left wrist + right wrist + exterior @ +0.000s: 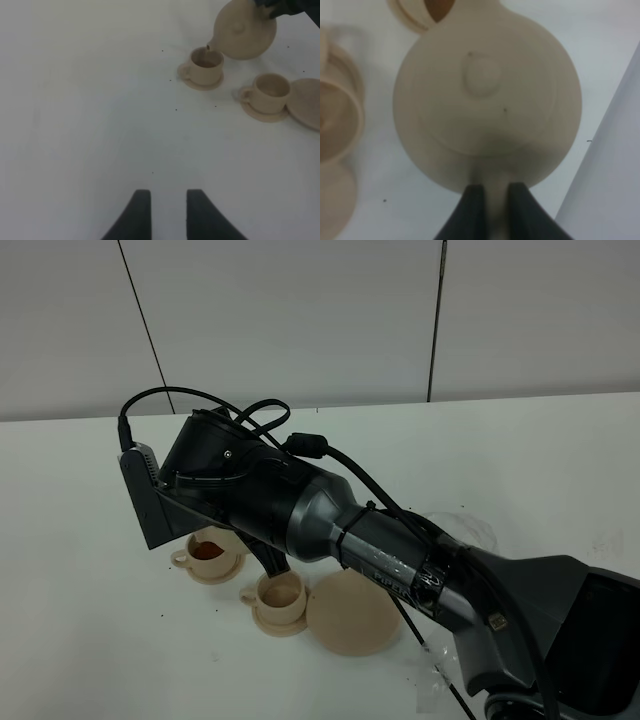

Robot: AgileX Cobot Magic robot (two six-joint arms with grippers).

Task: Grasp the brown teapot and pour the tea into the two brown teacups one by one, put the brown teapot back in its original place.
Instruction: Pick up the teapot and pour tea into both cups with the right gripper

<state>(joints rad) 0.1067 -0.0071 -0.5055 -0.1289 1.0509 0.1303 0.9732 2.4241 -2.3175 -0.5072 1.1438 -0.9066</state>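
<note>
High view: right arm (330,520) reaches low across the tabletop (90,640), over the filled teacup (208,552). Left wrist: left pincer (169,215) apart, empty; rounded matte tan teapot (246,32) tilted, spout above that teacup. Right wrist: right pincer (495,189) clamped on teapot handle.

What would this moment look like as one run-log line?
right tool: grips brown teapot handle | brown teapot: tilted, spout over first teacup | first teacup: holds tea | second teacup: empty | left tool: open, empty
</note>
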